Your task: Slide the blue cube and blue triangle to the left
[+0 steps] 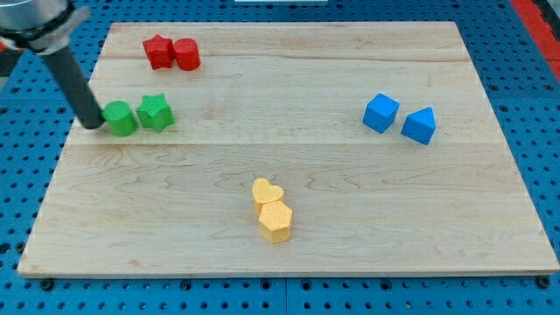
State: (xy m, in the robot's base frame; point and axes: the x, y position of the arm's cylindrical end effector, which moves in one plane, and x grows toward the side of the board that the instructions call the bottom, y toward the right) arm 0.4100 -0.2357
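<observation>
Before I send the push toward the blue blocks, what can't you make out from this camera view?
- My tip: whether it touches the green cylinder; one angle only.
- Arm above the rod: cut off by the view's top-left edge.
- Far faces of the blue cube and blue triangle: turned away.
- Yellow heart, yellow hexagon: gap or contact unclear.
</observation>
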